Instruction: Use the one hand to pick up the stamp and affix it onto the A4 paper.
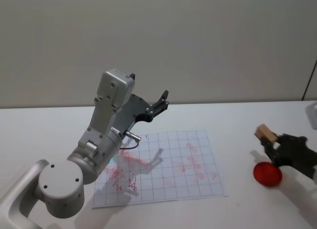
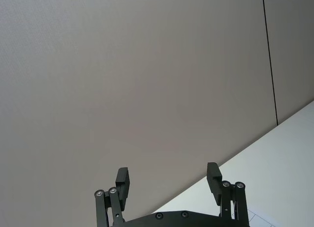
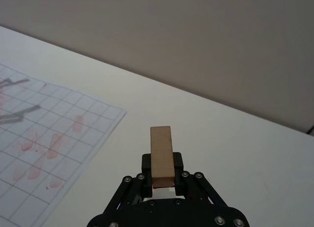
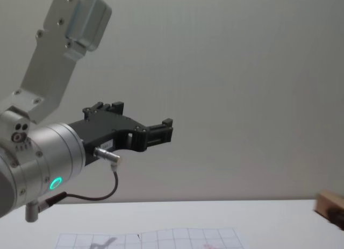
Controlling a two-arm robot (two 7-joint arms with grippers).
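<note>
The stamp (image 1: 265, 134) is a pale wooden block, and my right gripper (image 1: 271, 142) is shut on its lower end at the right side of the table, well right of the A4 paper (image 1: 168, 164). In the right wrist view the stamp (image 3: 161, 151) stands up between the right gripper's (image 3: 162, 164) fingers, with the gridded paper (image 3: 49, 134) off to one side. The paper lies flat and carries several pink marks. My left gripper (image 1: 162, 101) hangs open and empty in the air above the paper's far edge; the left wrist view has it (image 2: 168, 175) pointing at the wall.
A round red ink pad (image 1: 267, 173) lies on the white table (image 1: 237, 120) just below the right gripper. The big silver left arm (image 1: 99, 140) rises over the paper's left part and casts a shadow on it. A plain wall stands behind the table.
</note>
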